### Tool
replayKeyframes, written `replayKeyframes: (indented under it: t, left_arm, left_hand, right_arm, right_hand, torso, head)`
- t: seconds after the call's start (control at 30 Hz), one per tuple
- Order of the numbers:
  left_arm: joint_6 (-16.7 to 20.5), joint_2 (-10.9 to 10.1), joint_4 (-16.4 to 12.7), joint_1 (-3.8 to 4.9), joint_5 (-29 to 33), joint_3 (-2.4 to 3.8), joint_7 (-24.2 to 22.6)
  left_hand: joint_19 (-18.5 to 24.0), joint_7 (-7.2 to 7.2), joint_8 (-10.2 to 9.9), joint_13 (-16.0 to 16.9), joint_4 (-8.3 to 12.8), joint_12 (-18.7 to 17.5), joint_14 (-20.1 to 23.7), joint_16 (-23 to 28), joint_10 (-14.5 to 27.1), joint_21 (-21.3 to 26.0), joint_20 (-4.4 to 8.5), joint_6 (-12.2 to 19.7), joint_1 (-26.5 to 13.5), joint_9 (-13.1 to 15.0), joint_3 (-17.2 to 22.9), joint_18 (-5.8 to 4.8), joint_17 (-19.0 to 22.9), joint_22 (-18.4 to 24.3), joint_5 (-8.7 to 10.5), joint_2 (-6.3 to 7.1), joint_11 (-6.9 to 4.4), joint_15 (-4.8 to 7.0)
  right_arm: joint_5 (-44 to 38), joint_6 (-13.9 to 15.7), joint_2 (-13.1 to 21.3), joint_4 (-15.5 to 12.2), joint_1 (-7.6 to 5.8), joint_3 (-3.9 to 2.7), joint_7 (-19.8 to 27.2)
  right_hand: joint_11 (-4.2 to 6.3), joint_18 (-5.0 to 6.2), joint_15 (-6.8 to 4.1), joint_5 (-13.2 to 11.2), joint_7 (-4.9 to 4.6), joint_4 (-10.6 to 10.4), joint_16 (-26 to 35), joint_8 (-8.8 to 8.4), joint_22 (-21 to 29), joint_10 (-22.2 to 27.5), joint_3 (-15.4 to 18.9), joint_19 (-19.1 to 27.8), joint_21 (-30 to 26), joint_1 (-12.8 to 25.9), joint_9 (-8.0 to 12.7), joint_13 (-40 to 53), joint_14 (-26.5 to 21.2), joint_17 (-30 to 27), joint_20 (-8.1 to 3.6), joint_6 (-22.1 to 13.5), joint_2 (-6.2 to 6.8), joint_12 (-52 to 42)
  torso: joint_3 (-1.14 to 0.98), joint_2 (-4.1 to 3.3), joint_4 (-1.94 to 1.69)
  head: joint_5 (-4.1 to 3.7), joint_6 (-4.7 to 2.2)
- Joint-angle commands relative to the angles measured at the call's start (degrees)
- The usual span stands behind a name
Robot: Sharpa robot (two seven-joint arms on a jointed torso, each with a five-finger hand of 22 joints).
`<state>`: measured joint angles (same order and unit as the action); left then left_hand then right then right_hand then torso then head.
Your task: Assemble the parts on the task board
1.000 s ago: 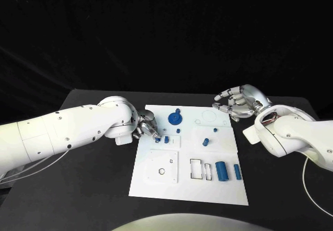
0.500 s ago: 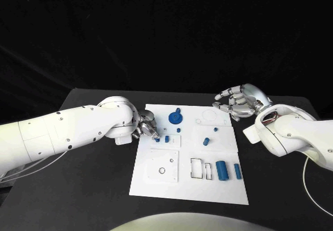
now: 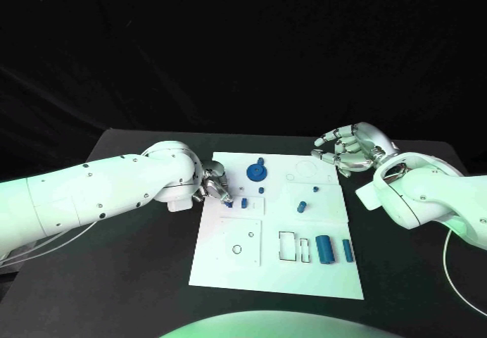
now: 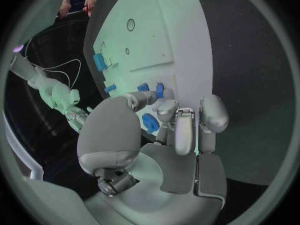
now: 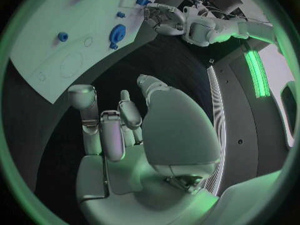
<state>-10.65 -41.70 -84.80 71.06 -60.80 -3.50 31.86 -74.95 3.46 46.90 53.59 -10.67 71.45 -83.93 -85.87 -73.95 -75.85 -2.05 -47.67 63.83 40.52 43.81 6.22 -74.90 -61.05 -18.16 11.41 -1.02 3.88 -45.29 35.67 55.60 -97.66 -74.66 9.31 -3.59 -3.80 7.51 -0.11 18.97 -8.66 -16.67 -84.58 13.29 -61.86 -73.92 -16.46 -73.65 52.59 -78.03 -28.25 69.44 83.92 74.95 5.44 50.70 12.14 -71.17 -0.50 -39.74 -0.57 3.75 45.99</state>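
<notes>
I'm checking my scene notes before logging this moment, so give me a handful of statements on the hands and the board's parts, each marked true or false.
1. The left hand is at the task board's left edge, its fingertips by a small blue piece. True.
2. The right hand grips the large blue cylinder. False: it hangs off the board's far right corner with fingers curled and nothing in them; the cylinder lies on the board.
3. The round blue disc sits on the far part of the board. True.
4. The slim blue rod lies left of the large cylinder. False: it lies to its right.
</notes>
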Motion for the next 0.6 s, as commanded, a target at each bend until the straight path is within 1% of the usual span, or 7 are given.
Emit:
replayKeyframes:
  t: [0.03,0.23,0.6]
  left_arm:
    - [0.2,0.0,-0.1,-0.03,-0.8,0.00,0.5]
    - [-0.2,0.0,-0.3,-0.04,-0.8,0.00,0.5]
    - [-1.8,0.2,-0.7,-0.11,-0.8,-0.01,0.3]
  left_hand:
    - [-0.4,-0.13,0.3,0.0,10.2,0.3,-3.9,-0.4,-0.5,-0.2,-0.10,-0.3,0.1,0.0,10.4,-0.33,-6.7,0.0,-0.12,-0.42,-0.02,0.42]
    - [-0.5,-0.15,0.3,0.0,10.2,0.3,-3.9,-0.4,-0.5,-0.3,-0.08,-0.3,0.0,0.0,10.5,-0.35,-6.6,-0.2,-0.26,-0.41,-0.04,0.43]
    - [-0.6,-0.26,0.6,0.8,10.3,0.7,-3.9,-0.4,-1.0,-0.4,-0.04,-0.6,-0.6,0.2,10.5,-0.39,-6.6,-0.4,-0.73,-0.17,-0.12,0.47]
  right_arm:
    - [-0.3,-0.1,0.0,-0.1,0.03,0.00,0.5]
    - [-0.3,-0.2,0.0,-0.1,0.03,0.00,0.5]
    - [-0.3,-0.3,0.1,-0.1,0.03,0.00,0.5]
  right_hand:
    - [0.15,0.42,-0.47,0.1,0.13,0.2,0.3,0.06,0.1,0.0,-0.2,0.2,-0.3,0.4,0.0,0.0,2.9,2.3,-0.04,-0.2,0.22,-0.1]
    - [0.15,0.42,-0.47,0.1,0.13,0.2,0.3,0.06,0.1,0.0,-0.2,0.2,-0.3,0.4,0.0,0.0,2.9,2.3,-0.04,-0.2,0.22,-0.1]
    - [0.15,0.42,-0.47,0.1,0.13,0.2,0.3,0.06,0.1,0.0,-0.2,0.2,-0.3,0.4,0.0,0.0,2.9,2.3,-0.04,-0.2,0.22,-0.1]
  torso:
    - [0.01,0.00,0.02]
    - [0.02,0.00,-0.03]
    - [-0.01,0.00,0.01]
  head:
    - [-0.02,0.09]
    - [-0.06,0.14]
    - [-0.10,0.27]
